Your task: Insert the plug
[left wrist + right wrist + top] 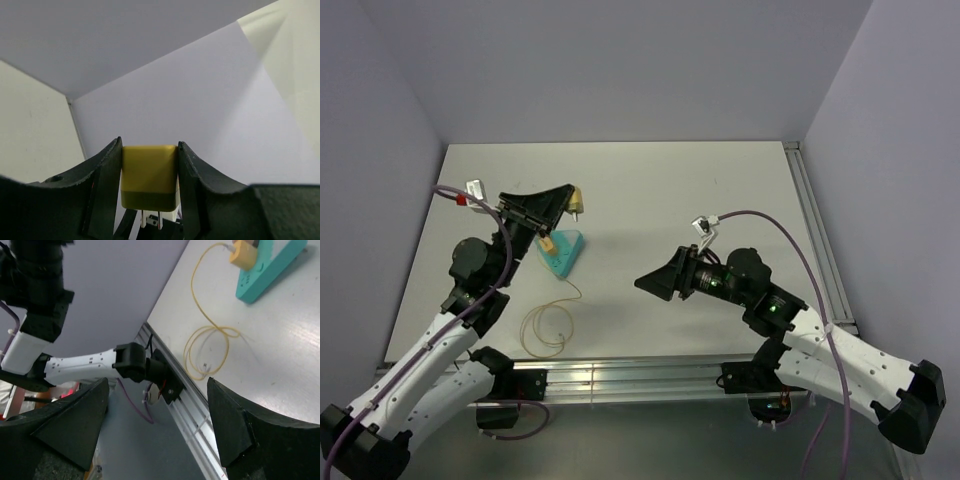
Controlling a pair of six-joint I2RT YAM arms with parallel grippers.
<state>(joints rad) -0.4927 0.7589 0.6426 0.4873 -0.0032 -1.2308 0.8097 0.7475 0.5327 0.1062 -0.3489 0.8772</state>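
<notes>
A small yellow connector on a thin pale-yellow cable (548, 328) sits on the teal wedge block (565, 253). It also shows in the right wrist view (241, 254) on the teal block (265, 267), and I cannot tell how deep it sits. My left gripper (568, 195) is raised behind the block and shut on the plug, a second yellow block with two metal prongs (149, 175). Its fingers (107, 170) press both sides of that block. My right gripper (642, 283) is open and empty, right of the teal block, its jaws wide apart (157, 382).
The cable's loop (210, 347) lies on the table near the front edge, its free end loose. An aluminium rail (620, 375) runs along the front edge and another (815, 230) along the right. Grey walls enclose the table.
</notes>
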